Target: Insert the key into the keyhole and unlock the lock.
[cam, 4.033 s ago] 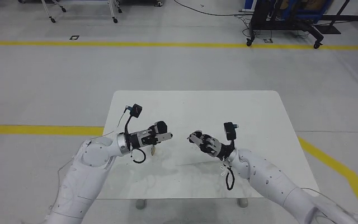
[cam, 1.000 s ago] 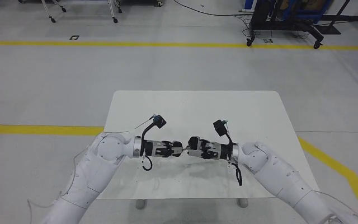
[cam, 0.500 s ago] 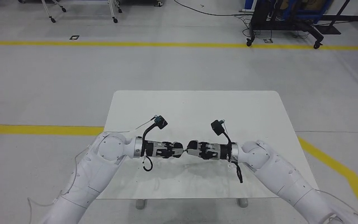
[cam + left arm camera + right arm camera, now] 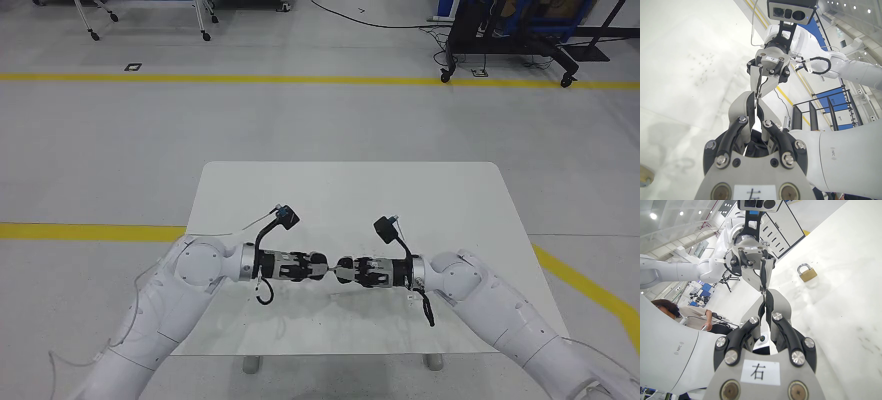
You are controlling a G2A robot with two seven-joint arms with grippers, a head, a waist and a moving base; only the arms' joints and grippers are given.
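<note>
My left gripper (image 4: 324, 268) and right gripper (image 4: 341, 270) meet tip to tip above the middle of the white table (image 4: 450, 200). Between the tips sits a thin metal key (image 4: 764, 293), mostly hidden by the black pads. In the left wrist view my own gripper (image 4: 755, 101) is shut and the key (image 4: 757, 95) pokes out toward the right gripper (image 4: 758, 92), which is also shut on it. A brass padlock (image 4: 807, 273) with a silver shackle lies flat on the table, beside and below the left arm; its corner (image 4: 644, 176) also appears in the left wrist view.
The table is bare at the back and on the right side, where its edge (image 4: 520, 250) runs. Faint dark scuff marks (image 4: 704, 70) dot the tabletop. Carts and racks stand on the floor far behind the table.
Four seconds ago the arms were apart with a gap between the grippers; now they touch tip to tip. Over the last second the right gripper has crept slightly toward the left one.
</note>
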